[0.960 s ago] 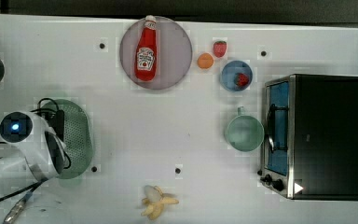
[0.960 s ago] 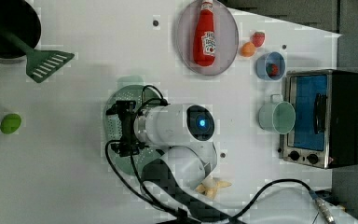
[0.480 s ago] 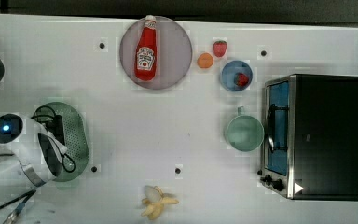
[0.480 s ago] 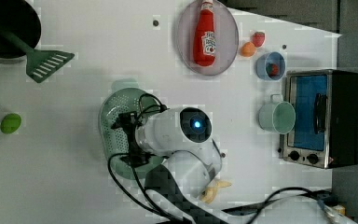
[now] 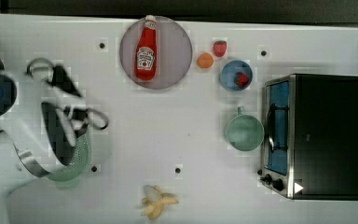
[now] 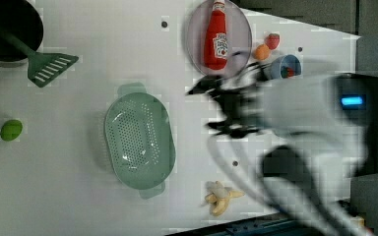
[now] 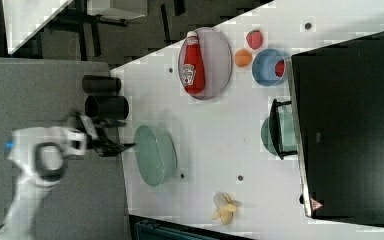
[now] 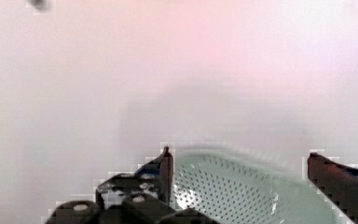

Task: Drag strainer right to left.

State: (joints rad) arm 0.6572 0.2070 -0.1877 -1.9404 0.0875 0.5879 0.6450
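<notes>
The strainer [image 6: 139, 139] lies on the white bench [image 6: 78, 196], well left of the middle in the left view, its dotted bottom facing up and nothing inside it; in the top view it [image 5: 72, 161] sits near the top view's left edge, mostly covered by the arm, and in the right view it [image 7: 155, 155] lies close to the bench's left edge. The end effector [image 8: 240, 172] has its two dark fingers [image 8: 165, 170] spread wide apart, holding nothing, with the strainer's holed bottom [image 8: 242, 196] seen between them in the wrist view. In the left view the end effector [image 6: 221, 105] is blurred and stands right of the strainer, apart from it. A ketchup bottle [image 5: 146, 55] lies on a round grey plate [image 5: 177, 51] at the far side in the top view, with an orange [image 5: 205, 60], a strawberry [image 5: 220, 48] and a blue bowl [image 5: 230, 77] to its right. A green mug [image 5: 244, 132] stands just beside the toaster oven [image 5: 317, 135] at the top view's right. A peeled banana [image 5: 157, 201] lies at the near edge. In the left view a green spatula [image 6: 47, 69] rests in a black pot [image 6: 10, 29] at the upper left, and a lime [image 6: 11, 130] lies left of the strainer
</notes>
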